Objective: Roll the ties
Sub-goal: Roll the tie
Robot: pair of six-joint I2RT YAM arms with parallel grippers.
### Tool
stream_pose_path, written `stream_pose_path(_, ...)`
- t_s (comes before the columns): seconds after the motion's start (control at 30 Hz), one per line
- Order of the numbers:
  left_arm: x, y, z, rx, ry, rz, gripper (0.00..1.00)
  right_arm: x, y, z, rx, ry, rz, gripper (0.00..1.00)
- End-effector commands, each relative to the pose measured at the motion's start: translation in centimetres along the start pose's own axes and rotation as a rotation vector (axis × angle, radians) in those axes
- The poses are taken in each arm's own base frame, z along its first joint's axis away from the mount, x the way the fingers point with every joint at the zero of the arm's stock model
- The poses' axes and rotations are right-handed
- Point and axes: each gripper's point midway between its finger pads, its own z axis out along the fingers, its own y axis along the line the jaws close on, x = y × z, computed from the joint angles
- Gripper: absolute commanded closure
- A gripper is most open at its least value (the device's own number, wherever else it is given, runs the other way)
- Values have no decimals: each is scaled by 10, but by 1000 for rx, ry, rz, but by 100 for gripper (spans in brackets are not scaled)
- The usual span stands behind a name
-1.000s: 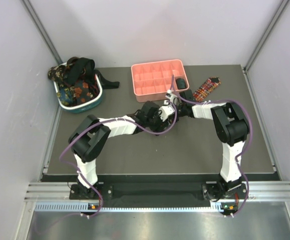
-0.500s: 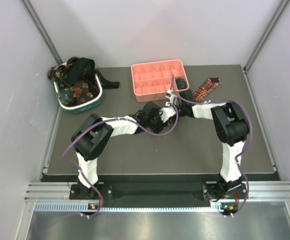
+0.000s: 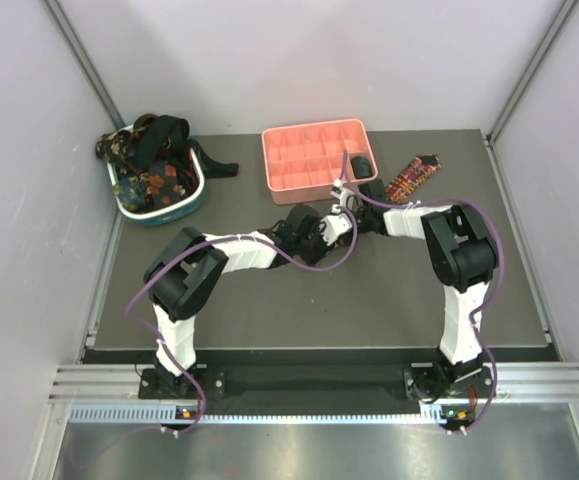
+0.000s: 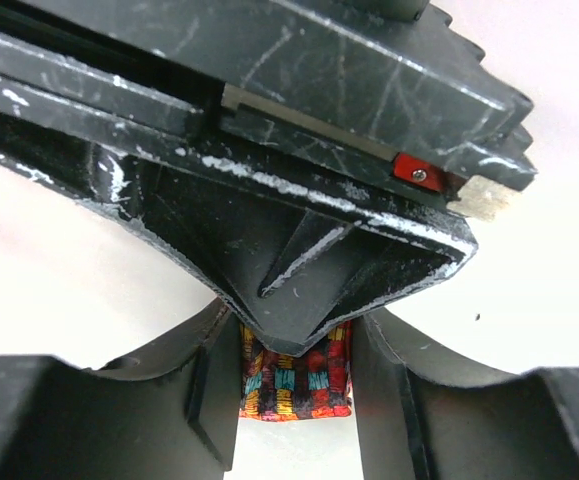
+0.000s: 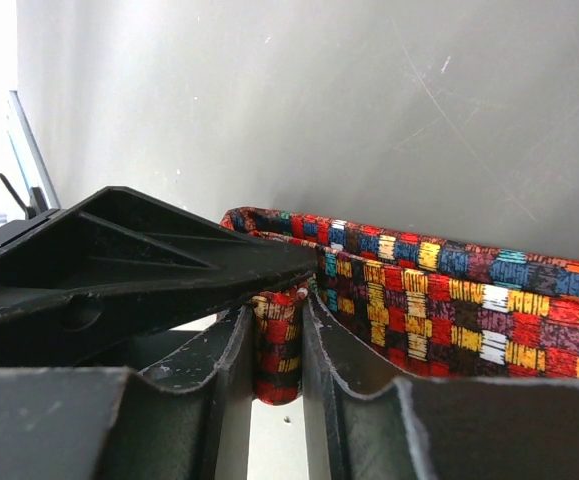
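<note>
The plaid tie (image 3: 413, 176) lies on the table at the right of the pink tray; its wide end shows in the top view. My two grippers meet just in front of the tray. My right gripper (image 5: 277, 345) is shut on a folded end of the plaid tie (image 5: 439, 310), which runs off to the right. My left gripper (image 4: 294, 375) has its fingers on both sides of the same plaid fabric (image 4: 294, 385), closing on it. In the top view the left gripper (image 3: 321, 226) and right gripper (image 3: 347, 212) touch. Dark floral and black ties (image 3: 151, 150) lie heaped in the basket.
A pink compartment tray (image 3: 287, 170) stands at the back middle, with a dark rolled item (image 3: 361, 166) in its right corner. A teal-and-white basket (image 3: 184, 205) stands at the back left. Purple cables loop off both arms.
The left arm's gripper has barely moved, only closing its fingers by the tray. The right arm has barely moved.
</note>
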Motion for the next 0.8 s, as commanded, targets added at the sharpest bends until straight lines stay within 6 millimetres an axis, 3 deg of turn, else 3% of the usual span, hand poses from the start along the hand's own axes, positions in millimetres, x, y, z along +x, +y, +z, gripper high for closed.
stream_pose_path(0.0,-3,12,4,-29,9,3,60,4,-11,-2,26,10,-1,78)
stream_pose_path(0.17,8,12,5,-44,35,-19,62,2,-12,-3,26,1,11,70)
stream_pose_path(0.4,20,14,6,-53,72,-44,64,-3,-9,-13,20,-38,20,68)
stream_pose_path(0.77,35,16,8,-36,116,-94,66,-35,1,-33,3,-170,-3,62)
